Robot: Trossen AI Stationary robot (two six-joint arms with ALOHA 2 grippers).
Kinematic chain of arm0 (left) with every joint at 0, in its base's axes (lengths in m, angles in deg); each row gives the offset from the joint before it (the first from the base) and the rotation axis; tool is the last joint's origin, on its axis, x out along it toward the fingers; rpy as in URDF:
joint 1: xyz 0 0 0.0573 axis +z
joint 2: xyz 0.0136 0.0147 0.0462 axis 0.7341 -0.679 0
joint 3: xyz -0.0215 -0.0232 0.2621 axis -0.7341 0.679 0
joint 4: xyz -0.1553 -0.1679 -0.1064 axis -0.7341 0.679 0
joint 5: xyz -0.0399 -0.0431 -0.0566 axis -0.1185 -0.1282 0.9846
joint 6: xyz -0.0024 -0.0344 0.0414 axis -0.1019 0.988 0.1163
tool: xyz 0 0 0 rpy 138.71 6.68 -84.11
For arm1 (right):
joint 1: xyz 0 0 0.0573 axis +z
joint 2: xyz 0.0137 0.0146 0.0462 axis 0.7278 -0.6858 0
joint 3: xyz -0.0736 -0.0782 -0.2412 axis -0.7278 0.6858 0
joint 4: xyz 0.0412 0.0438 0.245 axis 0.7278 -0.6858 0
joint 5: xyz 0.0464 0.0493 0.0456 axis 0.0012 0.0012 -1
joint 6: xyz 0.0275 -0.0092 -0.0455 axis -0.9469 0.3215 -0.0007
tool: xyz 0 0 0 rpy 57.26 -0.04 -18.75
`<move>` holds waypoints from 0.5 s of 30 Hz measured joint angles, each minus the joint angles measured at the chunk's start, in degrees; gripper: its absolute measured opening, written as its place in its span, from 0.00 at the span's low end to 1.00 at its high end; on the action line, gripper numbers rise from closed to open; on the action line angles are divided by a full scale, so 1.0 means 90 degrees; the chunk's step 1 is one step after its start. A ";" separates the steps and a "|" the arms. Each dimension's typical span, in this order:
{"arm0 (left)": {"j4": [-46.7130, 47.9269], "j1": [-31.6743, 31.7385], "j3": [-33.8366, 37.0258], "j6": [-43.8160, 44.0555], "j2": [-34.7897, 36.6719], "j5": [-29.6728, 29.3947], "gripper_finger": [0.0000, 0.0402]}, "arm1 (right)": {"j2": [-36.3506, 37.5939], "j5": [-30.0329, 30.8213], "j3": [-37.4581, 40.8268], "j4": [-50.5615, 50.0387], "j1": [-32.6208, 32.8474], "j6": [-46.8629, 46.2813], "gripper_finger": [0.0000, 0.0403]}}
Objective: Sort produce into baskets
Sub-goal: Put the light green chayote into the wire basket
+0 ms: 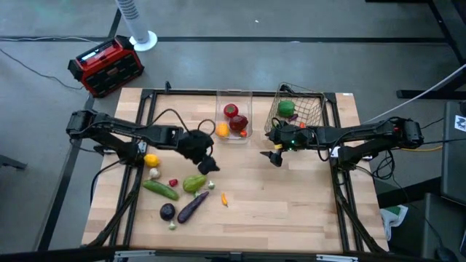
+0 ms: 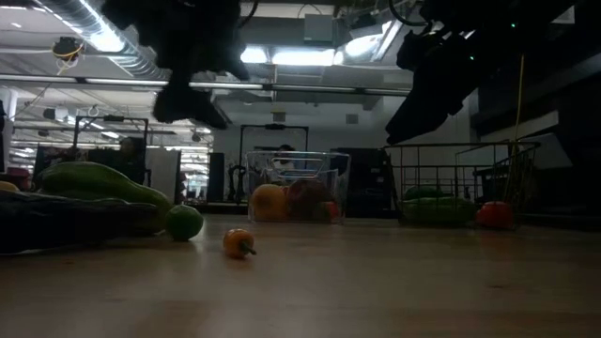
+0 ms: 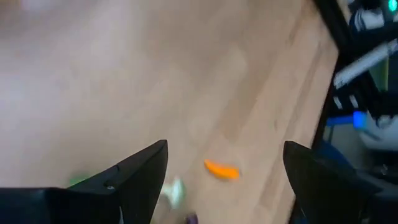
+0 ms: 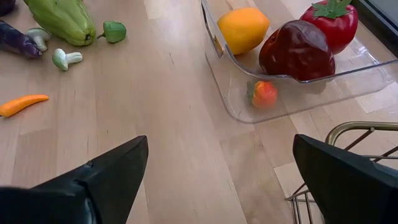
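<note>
Loose produce lies on the table's left half: a lemon (image 1: 151, 160), a cucumber (image 1: 162, 189), a pale green pepper (image 1: 194, 182), a purple eggplant (image 1: 193, 207) and a small orange chili pepper. The clear bin (image 1: 234, 134) at the far middle holds an orange (image 4: 242, 28), a red tomato, a dark red pepper and a small red piece. The wire basket (image 1: 314, 109) to its right holds a green pepper (image 1: 287, 108). My left gripper (image 1: 207, 164) hangs open above the table right of the lemon, the chili pepper ahead of it. My right gripper (image 1: 275, 156) hangs open near the bin's front, holding nothing.
A red-black box (image 1: 105, 65) and a white fan base (image 1: 142, 38) stand on the floor beyond the table's far left corner. Bare wood (image 1: 291, 204) spreads over the table's near right part. A small green piece (image 2: 184, 222) and garlic (image 4: 65, 58) lie among the produce.
</note>
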 joint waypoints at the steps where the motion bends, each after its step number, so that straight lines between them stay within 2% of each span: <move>1: 0.0086 -0.0086 0.0000 0.0070 0.0000 0.0055 0.77 | 0.0000 0.0000 0.0000 -0.0001 0.0000 0.0000 0.99; 10: 0.1602 -0.0596 0.0005 0.0132 -0.0066 -0.0314 0.77 | 0.0000 0.0000 0.0000 -0.0001 0.0000 0.0000 0.99; 15: 0.1801 -0.0804 0.0005 -0.0084 -0.0314 -0.0629 0.77 | 0.0002 0.0000 0.0000 0.0005 0.0000 0.0000 0.99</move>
